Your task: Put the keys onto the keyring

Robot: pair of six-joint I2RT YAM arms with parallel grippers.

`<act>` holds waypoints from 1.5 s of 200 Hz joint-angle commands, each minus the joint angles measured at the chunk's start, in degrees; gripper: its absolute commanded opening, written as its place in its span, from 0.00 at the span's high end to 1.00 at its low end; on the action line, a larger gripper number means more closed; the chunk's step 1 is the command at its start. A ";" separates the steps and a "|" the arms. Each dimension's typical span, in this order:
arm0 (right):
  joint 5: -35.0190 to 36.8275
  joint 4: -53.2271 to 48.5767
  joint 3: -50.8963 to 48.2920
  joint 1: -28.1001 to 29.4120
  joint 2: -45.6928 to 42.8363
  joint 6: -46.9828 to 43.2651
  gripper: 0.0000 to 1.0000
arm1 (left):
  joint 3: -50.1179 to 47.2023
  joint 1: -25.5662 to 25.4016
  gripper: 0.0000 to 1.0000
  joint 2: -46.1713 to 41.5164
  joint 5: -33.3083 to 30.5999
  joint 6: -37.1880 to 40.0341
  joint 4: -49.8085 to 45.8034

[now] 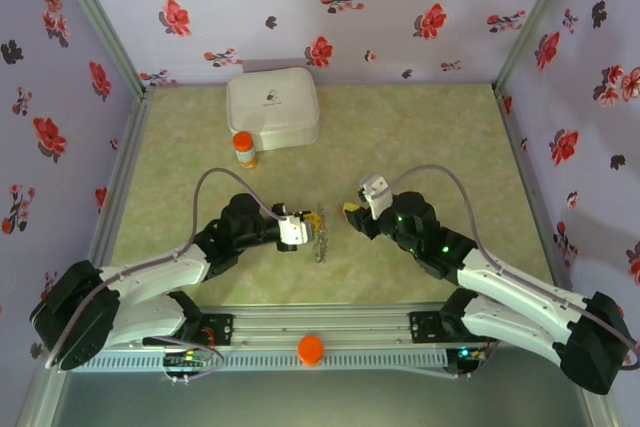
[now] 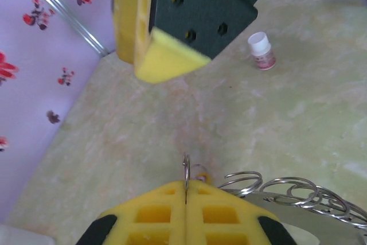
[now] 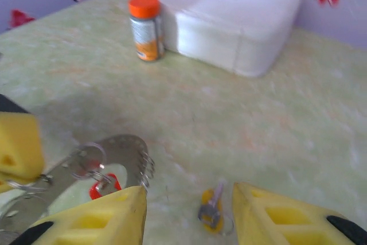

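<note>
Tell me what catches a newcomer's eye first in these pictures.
Mid-table, the left tool pinches a grey toothed-edge metal keyring, while the open right tool is well above a small yellow-headed key lying loose. Behind them, at the far side, stand a white rounded plastic box and an orange-capped bottle.

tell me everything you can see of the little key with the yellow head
The yellow-headed key is tiny: a brassy orange-yellow head with a thin grey metal part running up from it, too blurred for finer detail. It lies flat on the pale green table, well below the parted fingers of the right gripper. It seems to touch neither finger, and nothing holds it.
</note>
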 commanded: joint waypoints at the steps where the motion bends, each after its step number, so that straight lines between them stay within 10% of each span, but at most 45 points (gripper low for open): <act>1: 7.01 -7.83 4.65 -0.23 2.14 8.35 0.54 | 1.83 -1.67 1.00 0.03 -4.25 5.84 3.90; 134: 3.04 -32.88 26.55 -5.28 38.63 31.34 0.59 | -4.29 -2.68 1.00 -8.12 -12.38 3.51 1.35; 201: -12.45 -24.18 24.83 -12.60 42.77 25.18 0.52 | -5.37 -2.75 1.00 -8.04 -11.20 2.06 1.44; 300: -16.97 -24.49 28.89 -14.01 48.49 13.04 0.53 | -4.59 -2.71 1.00 -7.18 -10.36 1.67 0.63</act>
